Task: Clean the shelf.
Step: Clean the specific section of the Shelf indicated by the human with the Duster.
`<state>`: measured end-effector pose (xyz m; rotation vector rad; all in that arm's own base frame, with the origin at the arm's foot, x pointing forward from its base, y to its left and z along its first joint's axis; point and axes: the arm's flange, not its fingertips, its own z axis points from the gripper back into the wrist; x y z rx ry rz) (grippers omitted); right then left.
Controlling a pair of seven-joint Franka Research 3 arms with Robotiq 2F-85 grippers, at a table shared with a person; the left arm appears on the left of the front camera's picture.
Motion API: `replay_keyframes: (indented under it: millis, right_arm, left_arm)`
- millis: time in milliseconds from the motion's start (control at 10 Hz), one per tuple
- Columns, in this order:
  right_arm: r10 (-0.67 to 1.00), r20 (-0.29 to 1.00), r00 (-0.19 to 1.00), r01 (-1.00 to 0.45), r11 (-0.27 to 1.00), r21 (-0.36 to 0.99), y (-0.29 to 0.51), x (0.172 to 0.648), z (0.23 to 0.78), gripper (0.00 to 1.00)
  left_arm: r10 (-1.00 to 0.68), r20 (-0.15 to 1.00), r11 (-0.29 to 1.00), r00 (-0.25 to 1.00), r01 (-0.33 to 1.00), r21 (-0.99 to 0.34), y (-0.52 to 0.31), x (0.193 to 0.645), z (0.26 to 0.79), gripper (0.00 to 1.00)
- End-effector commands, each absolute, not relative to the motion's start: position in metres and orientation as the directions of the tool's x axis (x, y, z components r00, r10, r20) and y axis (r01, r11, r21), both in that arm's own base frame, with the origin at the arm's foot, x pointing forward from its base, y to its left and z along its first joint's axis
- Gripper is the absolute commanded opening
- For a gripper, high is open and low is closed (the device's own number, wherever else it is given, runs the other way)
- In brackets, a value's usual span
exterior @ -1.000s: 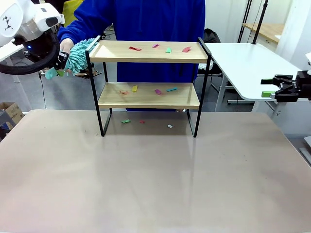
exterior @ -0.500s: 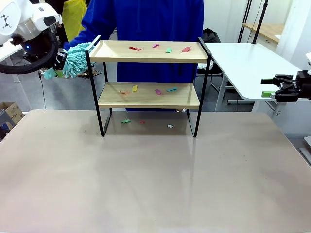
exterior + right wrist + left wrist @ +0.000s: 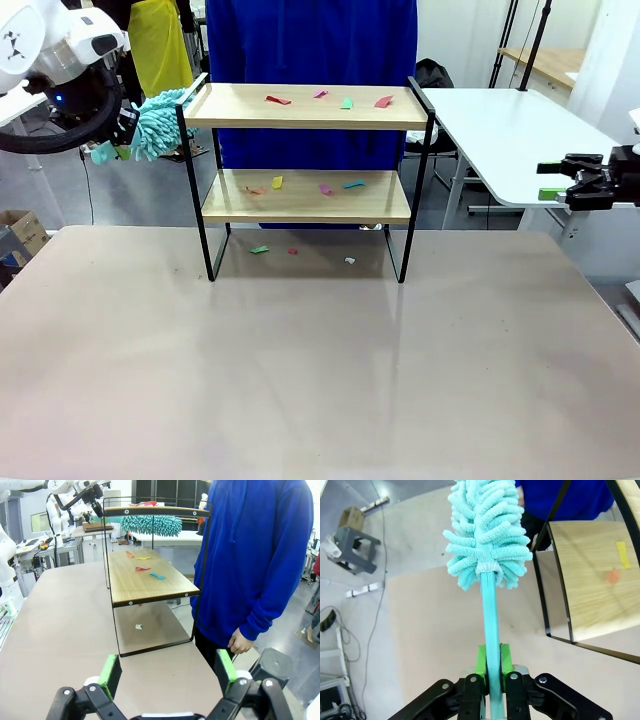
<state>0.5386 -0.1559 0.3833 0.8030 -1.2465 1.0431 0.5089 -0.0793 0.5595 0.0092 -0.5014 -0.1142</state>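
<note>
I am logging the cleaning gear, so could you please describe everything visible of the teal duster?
The duster has a fluffy teal head, microfibre by its look, on a slim teal handle. The left tool is shut on the handle, a green pad on each side. The head is held in the air by the left end of the shelf, level with its top board; whether it touches the black frame cannot be told.

Upright two-tier shelf (image 3: 305, 150), boards littered with scraps

Front, two wrists, all toward shelf (image 3: 230, 105)
</note>
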Motion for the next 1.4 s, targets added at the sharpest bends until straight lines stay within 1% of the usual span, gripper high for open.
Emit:
replay_keyframes:
  millis: [0,200,300,400,500,600,700,800,900,1000,1100,1300]
  right_arm:
    - [0.182,0.983,-0.002,-0.937,0.342,-0.065,-0.154,0.538,0.386,1.0]
    - [0.182,0.983,-0.002,-0.937,0.342,-0.065,-0.154,0.538,0.386,1.0]
    - [0.182,0.983,-0.002,-0.937,0.342,-0.065,-0.154,0.538,0.386,1.0]
    - [0.182,0.983,-0.002,-0.937,0.342,-0.065,-0.154,0.538,0.386,1.0]
    - [0.182,0.983,-0.002,-0.937,0.342,-0.065,-0.154,0.538,0.386,1.0]
    - [0.182,0.983,-0.002,-0.937,0.342,-0.065,-0.154,0.538,0.386,1.0]
    - [0.182,0.983,-0.002,-0.937,0.342,-0.065,-0.154,0.538,0.386,1.0]
    - [0.182,0.983,-0.002,-0.937,0.342,-0.065,-0.154,0.538,0.386,1.0]
    - [0.182,0.983,-0.002,-0.937,0.342,-0.065,-0.154,0.538,0.386,1.0]
    - [0.182,0.983,-0.002,-0.937,0.342,-0.065,-0.154,0.538,0.386,1.0]
    - [0.182,0.983,-0.002,-0.937,0.342,-0.065,-0.154,0.538,0.386,1.0]
    - [0.182,0.983,-0.002,-0.937,0.342,-0.065,-0.154,0.538,0.386,1.0]
  left_arm:
    - [-0.118,0.493,0.993,0.862,0.108,0.049,-0.078,0.509,0.563,0.0]
    - [-0.118,0.493,0.993,0.862,0.108,0.049,-0.078,0.509,0.563,0.0]
    - [-0.111,0.479,0.994,0.871,0.107,0.037,-0.079,0.509,0.559,0.13]
    - [-0.161,0.461,0.987,0.872,0.147,0.068,-0.055,0.515,0.577,0.13]
    - [-0.188,0.438,0.982,0.879,0.16,0.1,-0.036,0.5,0.58,0.13]
    - [-0.268,0.412,0.962,0.871,0.222,0.157,-0.023,0.494,0.594,0.13]
    - [-0.398,0.349,0.91,0.848,0.315,0.271,-0.006,0.485,0.609,0.13]
    - [-0.489,0.29,0.855,0.823,0.388,0.344,0.008,0.476,0.623,0.13]
    - [-0.549,0.242,0.8,0.8,0.419,0.429,0.02,0.47,0.633,0.13]
    - [-0.636,0.16,0.729,0.755,0.519,0.446,0.027,0.458,0.635,0.13]
    - [-0.73,0.068,0.628,0.68,0.627,0.461,0.034,0.449,0.642,0.13]
    - [-0.855,-0.065,0.458,0.515,0.808,0.37,0.036,0.422,0.647,0.13]
